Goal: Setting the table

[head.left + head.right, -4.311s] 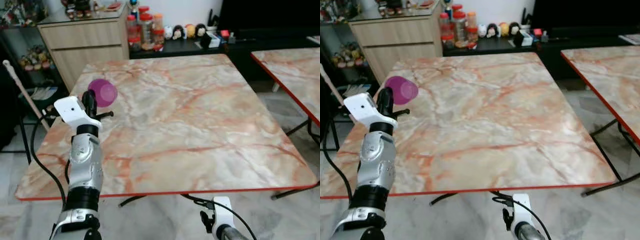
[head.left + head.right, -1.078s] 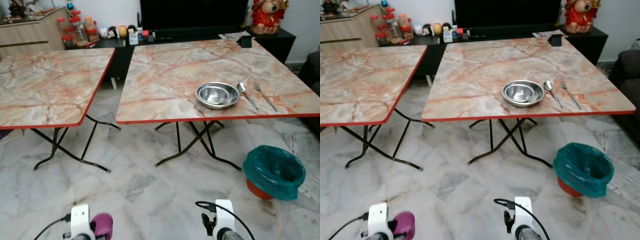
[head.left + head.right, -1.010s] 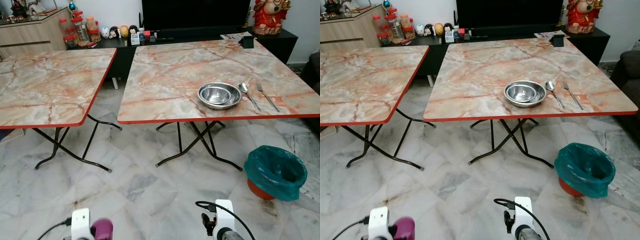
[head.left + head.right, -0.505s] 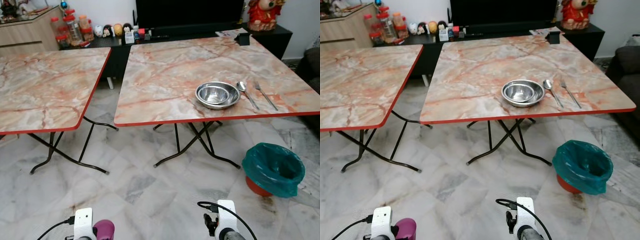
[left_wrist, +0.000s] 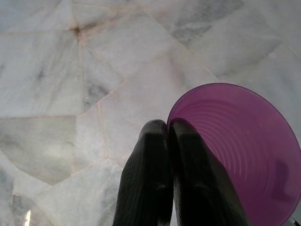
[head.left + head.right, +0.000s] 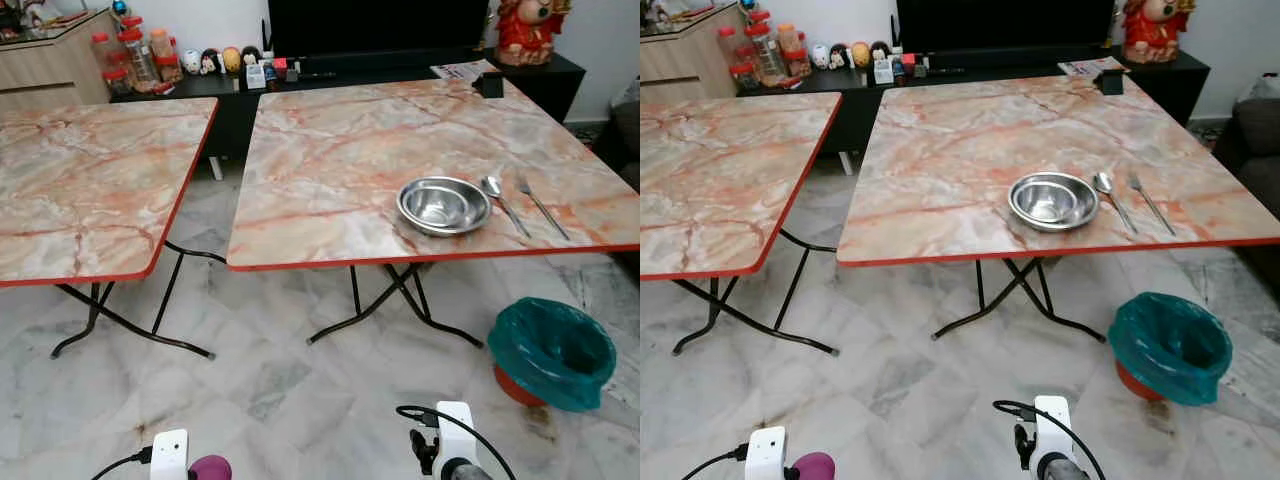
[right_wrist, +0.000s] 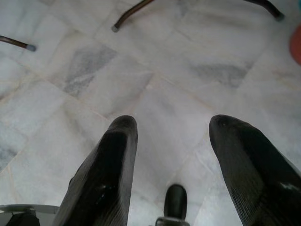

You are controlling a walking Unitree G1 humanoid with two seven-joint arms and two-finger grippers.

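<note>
The left end effector (image 5: 168, 129) has its two ribbed black fingers pinched on the rim of a translucent purple plastic cup (image 5: 240, 155), round and ringed inside, held low over the veined grey marble floor (image 6: 300, 390). The right end effector (image 7: 174, 141) hangs idle with its fingers spread wide apart and nothing between them.

Ahead, a square worktop (image 6: 340, 170) of glossy pink-orange marble pattern with a red edge, on crossed black legs, carries a shiny round steel bowl (image 6: 443, 205) with a smaller one inside it, with a spoon (image 6: 496, 195) and a fork (image 6: 540, 202) just beside it. A teal-lined bin (image 6: 552, 350) stands on the floor near it.

Compared with half a second ago, the view sits slightly nearer that worktop, and less of the cup shows at the frame's bottom edge.
</note>
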